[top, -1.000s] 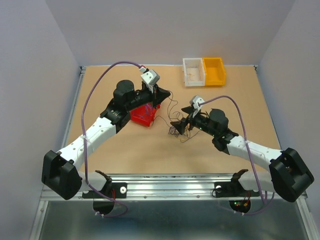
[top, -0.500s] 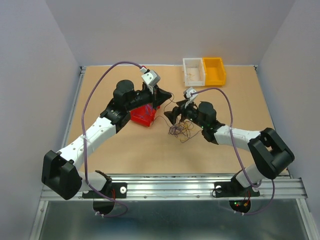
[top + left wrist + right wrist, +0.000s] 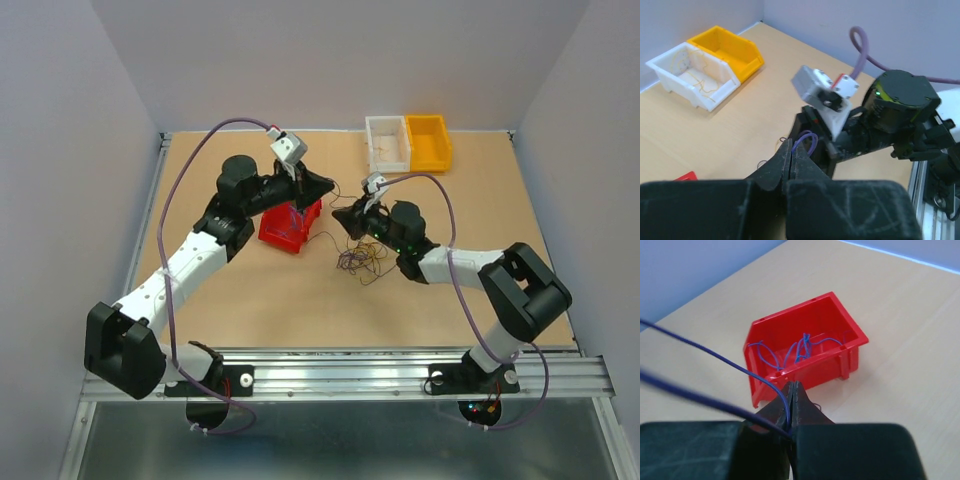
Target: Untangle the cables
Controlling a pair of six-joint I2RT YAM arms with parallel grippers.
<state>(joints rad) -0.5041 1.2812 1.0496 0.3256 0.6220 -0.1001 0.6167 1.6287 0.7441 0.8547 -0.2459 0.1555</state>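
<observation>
On your tan table point(image 3: 250, 290), the red bin point(image 3: 812, 362) holds several blue wires and the white bin point(image 3: 720, 92) a few yellow ones. The left end effector point(image 3: 791, 156) and right end effector point(image 3: 791, 401) each pinch a blue strand point(image 3: 715, 357). The remaining cables point(image 3: 360, 262) lie clumped between the arms, unsorted.

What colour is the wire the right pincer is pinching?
The wire is blue; the right wrist view shows it best.

Both arms: white links w/ black round joints, left arm point(image 3: 190, 262) & right arm point(image 3: 465, 268). Thick lilac cable point(image 3: 858, 47) runs along each. Left gripper point(image 3: 791, 152) matte black, tapered.
</observation>
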